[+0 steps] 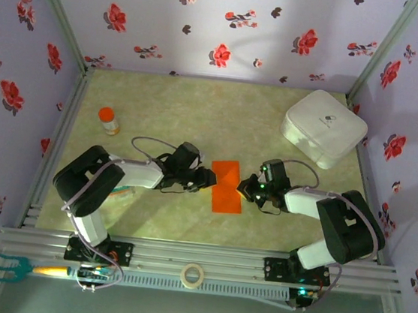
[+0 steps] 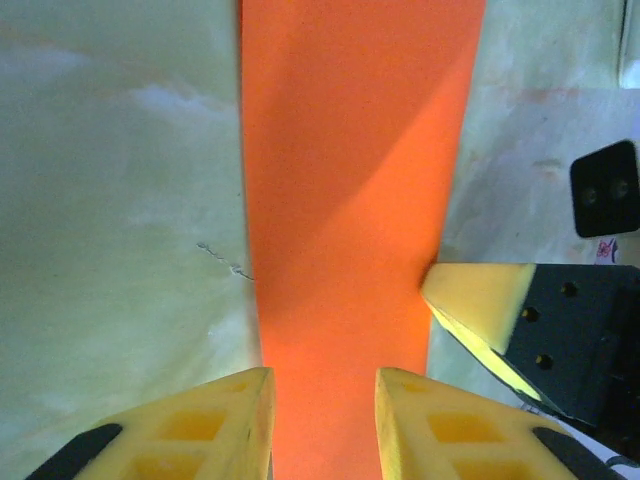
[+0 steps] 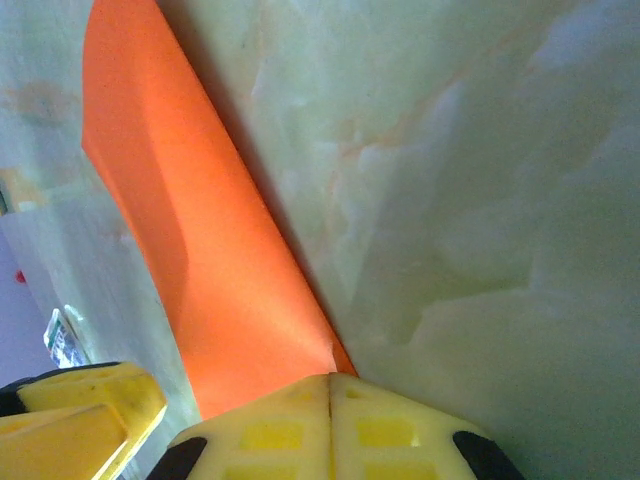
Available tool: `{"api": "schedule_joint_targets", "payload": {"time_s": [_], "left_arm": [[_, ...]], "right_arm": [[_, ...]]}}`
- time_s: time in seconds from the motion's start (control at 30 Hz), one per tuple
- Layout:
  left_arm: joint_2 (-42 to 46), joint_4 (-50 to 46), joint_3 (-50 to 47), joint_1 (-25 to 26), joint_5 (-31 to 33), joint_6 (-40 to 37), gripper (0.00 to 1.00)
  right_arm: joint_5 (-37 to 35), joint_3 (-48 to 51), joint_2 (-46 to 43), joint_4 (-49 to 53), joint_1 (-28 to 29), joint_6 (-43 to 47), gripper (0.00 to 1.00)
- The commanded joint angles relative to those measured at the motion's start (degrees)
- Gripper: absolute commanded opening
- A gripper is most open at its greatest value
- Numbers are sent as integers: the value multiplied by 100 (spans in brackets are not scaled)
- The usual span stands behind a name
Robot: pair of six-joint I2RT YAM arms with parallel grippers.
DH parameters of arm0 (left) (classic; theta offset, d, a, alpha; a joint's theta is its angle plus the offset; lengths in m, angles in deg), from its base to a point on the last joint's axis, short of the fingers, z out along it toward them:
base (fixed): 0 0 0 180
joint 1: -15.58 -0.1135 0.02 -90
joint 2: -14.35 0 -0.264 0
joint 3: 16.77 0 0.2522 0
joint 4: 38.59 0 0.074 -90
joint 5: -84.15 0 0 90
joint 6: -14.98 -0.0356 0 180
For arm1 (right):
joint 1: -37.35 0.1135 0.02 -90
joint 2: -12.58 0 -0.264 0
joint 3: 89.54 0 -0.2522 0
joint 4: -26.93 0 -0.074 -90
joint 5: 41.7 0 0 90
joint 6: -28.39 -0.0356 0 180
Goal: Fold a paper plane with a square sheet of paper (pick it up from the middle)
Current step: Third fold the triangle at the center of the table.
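The square sheet of paper (image 1: 227,186) is bright orange-red and lies folded into a narrower shape mid-table between the two arms. My left gripper (image 1: 210,178) sits at its left edge. In the left wrist view its yellow fingers stand apart, the left gripper (image 2: 322,385) open over the paper (image 2: 350,200), which runs under the gap. My right gripper (image 1: 245,187) is at the paper's right edge. In the right wrist view the right gripper (image 3: 330,380) is shut on that edge, and the paper (image 3: 200,250) is raised there with a shadow beneath it.
A white case (image 1: 324,128) stands at the back right. A small orange-capped bottle (image 1: 109,121) stands at the left. A roll of tape (image 1: 193,275) rests on the front rail. Floral walls close in the table on three sides.
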Motion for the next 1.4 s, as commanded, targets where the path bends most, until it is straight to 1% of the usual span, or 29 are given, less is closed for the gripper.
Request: {"api": "schedule_joint_targets", "payload": {"time_s": [0.0,0.2,0.5,0.63,0.77,1.07,1.2,1.37], "left_arm": [[3,-391,53,62,87,118,32],[-294,-849,428,137,-30,87,31],[-479,-846,539,163,-144,78,29],[-422,-918,520,160,-41,74,31],[-245,-1106,482,154,197,30,34],[-318,-1073,512,155,151,32,35],[-378,-854,508,159,13,39,31],[-272,-568,387,146,-4,100,24]], "right_arm": [[-139,124,127,35,56,-181,8],[-106,131,184,-49,63,-227,8],[-114,143,188,-73,71,-254,9],[-106,139,196,-73,72,-248,9],[-116,143,191,-82,72,-254,9],[-106,144,226,-109,72,-271,9],[-97,134,224,-117,80,-271,9],[-81,135,219,-135,80,-276,10]]}}
